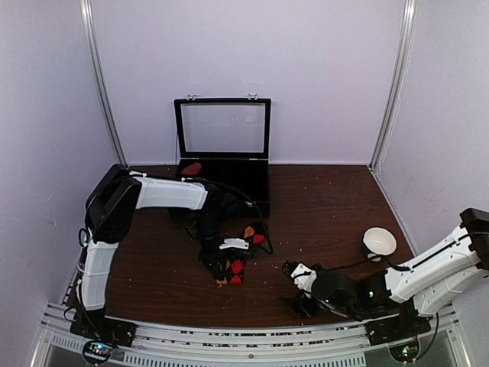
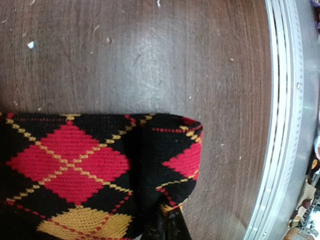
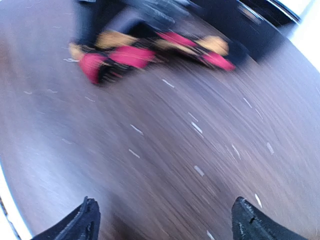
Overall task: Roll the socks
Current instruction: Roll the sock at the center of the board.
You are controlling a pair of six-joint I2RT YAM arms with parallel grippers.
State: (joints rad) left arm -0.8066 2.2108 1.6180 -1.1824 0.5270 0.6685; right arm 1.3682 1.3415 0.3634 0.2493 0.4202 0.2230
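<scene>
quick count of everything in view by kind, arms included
robot arms: 2 (left arm, right arm)
black argyle sock: 1
black case with open lid: 1
red item in the case, too small to identify: 1
white bowl: 1
total: 6

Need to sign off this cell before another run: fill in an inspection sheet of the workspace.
Surface: dark wooden table, scattered pale specks.
Job's things: argyle sock bunched near centre; no pink striped sock identifiable.
Clutter: white bowl at right; open black box at back, red item inside.
Grippers: left gripper shut on the argyle sock; right gripper open, empty, above bare table.
Cables: black cable loops from left arm near the sock.
Surroundings: pale walls; metal rail at near edge.
</scene>
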